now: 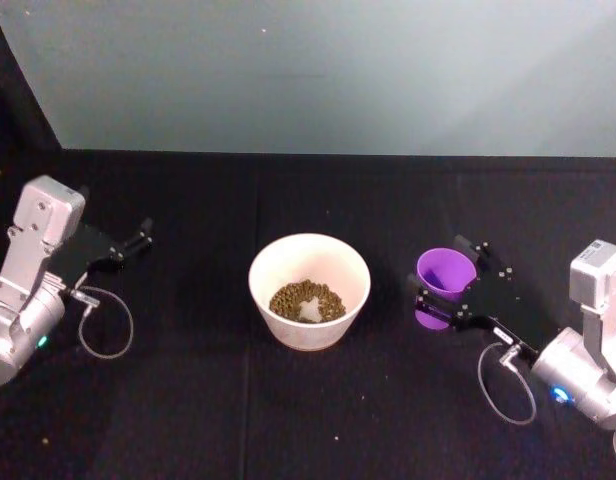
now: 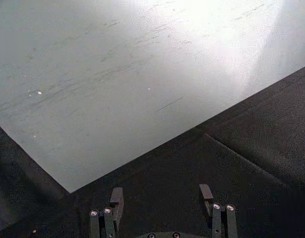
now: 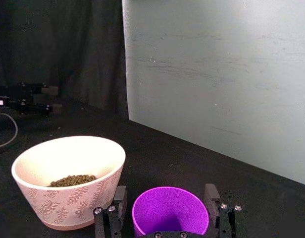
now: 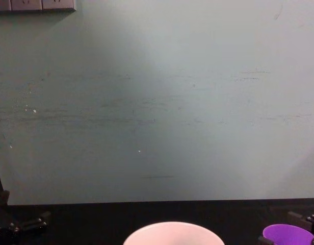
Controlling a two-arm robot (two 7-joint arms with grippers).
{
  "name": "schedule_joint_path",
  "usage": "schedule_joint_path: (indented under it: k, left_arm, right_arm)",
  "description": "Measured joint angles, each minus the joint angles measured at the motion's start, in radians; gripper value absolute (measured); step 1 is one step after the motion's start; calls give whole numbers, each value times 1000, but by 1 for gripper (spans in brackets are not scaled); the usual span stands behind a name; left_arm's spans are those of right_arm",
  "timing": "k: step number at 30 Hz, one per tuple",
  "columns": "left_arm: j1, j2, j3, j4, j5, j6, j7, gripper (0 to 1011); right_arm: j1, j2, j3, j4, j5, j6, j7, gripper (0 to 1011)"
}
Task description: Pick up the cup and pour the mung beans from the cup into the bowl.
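Observation:
The whitish bowl [image 1: 273, 262] stands at the table's middle with mung beans [image 1: 306, 300] lying in its bottom. Its leaf-patterned wall [image 3: 73, 198] and the beans [image 3: 73, 180] show in the right wrist view too. To the bowl's right, the purple cup [image 1: 446, 272] stands upright, and its inside [image 3: 170, 210] looks bare. My right gripper [image 1: 436, 265] is open, one finger on each side of the cup, with a small gap at one side. My left gripper [image 1: 138, 242] hangs open at the far left with nothing between its fingers [image 2: 116, 196].
A pale green wall panel [image 1: 318, 70] closes off the back of the black table. Loose cable loops [image 1: 106, 325] [image 1: 503, 385] hang by the left wrist and the right wrist. The chest view catches the bowl's rim [image 4: 172, 227] and the cup's rim [image 4: 289, 234] low down.

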Motion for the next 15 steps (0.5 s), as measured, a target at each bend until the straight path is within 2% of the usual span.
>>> schedule_joint_path:
  k: [6,9,15]
  left_arm:
    - [0,0,0,0,0,0,0,1000]
    - [0,0,0,0,0,0,0,1000]
    - [0,0,0,0,0,0,0,1000]
  right_arm:
    - [-1,0,0,-1,0,-1,0,1002]
    - [-9,4,8,-24,1,-1,1,1002]
    - [-45,20,33,-113,8,16,-2,1002]
